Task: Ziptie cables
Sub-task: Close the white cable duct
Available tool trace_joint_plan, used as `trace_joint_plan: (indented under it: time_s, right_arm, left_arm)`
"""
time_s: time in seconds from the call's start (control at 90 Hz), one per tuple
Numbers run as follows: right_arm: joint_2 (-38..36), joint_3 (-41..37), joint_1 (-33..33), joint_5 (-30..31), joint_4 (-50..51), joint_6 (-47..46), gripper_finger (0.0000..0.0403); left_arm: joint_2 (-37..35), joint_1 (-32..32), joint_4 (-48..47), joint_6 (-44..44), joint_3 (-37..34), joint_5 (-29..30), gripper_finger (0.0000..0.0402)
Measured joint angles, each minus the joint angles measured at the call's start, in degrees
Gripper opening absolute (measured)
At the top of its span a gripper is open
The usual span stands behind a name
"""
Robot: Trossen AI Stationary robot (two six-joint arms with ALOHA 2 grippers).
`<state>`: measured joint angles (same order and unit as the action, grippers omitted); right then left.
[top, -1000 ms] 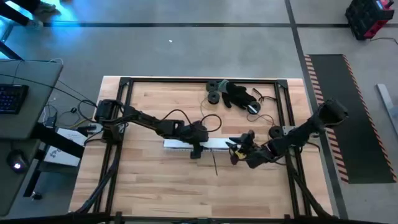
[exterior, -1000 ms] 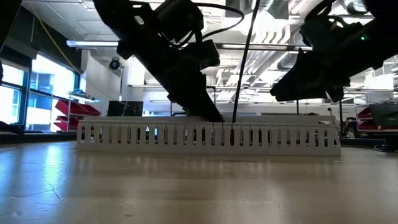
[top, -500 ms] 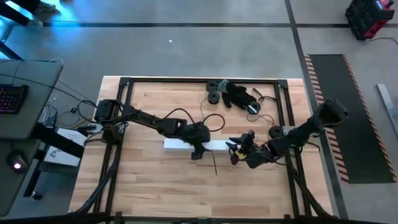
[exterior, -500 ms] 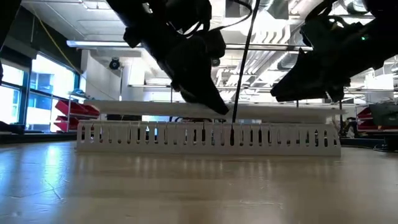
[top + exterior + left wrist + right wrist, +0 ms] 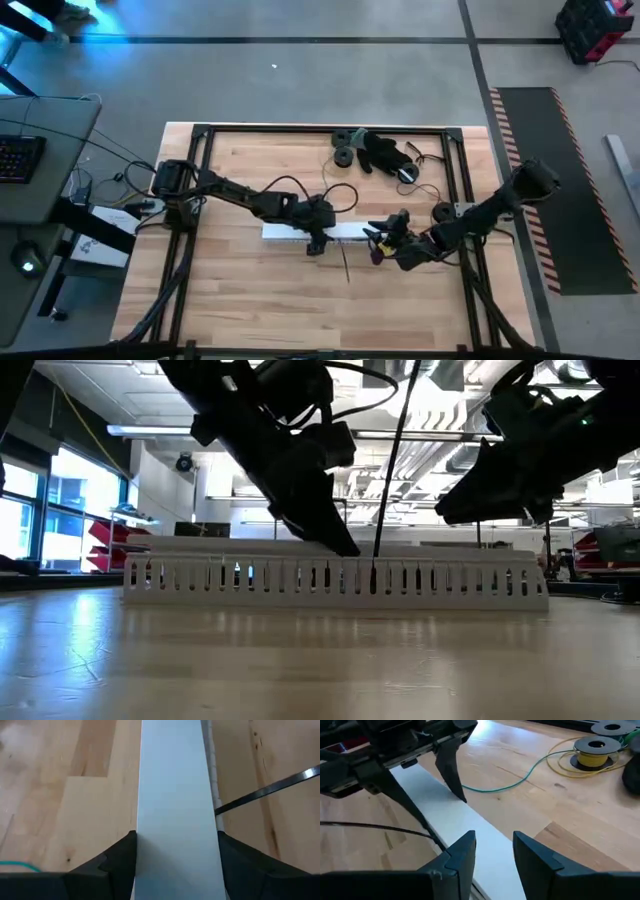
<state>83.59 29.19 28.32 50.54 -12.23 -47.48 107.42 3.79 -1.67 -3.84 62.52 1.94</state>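
Currently the table carries the white slotted duct across its middle, with the lid resting along the duct's top.

1. Left gripper: positioned over the duct's mid-length. Its fingers are spread to the lid's width and bear on both long edges, so it holds the lid.
2. Right gripper: positioned just above the duct's right end. Its fingers stand narrowly apart with nothing between them.
3. Cables: a small patch of red and yellow shows beside the right gripper at the duct's right end, and a green-teal wire and a spool of yellow wire lie on the table behind the duct. Any other wire cannot be seen and is probably inside the duct.
4. Ziptie: a thin black strip projects from the duct's side near the left gripper.

Procedure, as judged: the step in hand appears to be handling the lid to reach the wires. Keep the grip centred and square on the lid so it stays level. Move straight up or down, without twisting. Avoid trapping the ziptie or any wire beneath the lid edge.
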Motion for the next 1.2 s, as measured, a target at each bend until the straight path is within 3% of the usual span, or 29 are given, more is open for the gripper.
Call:
trace_joint_plan:
  time_s: [0.422, 1.067, 1.2]
  right_arm:
    - [0.0, 0.0, 0.0, 0.0, 0.15, 0.0, 0.0116]
    - [0.0, 0.0, 0.0, -1.98, 0.22, -0.13, 0.0116]
    - [0.68, -0.01, -1.0, -3.3, 4.58, -3.43, 0.0116]
  left_arm:
    - [0.0, 0.01, 0.49, -0.01, 0.07, -4.07, 0.0211]
    - [0.09, 0.55, 0.5, 5.11, 0.09, -2.52, 0.0211]
    - [0.09, 0.55, 0.58, 5.51, 0.09, -1.89, 0.0211]
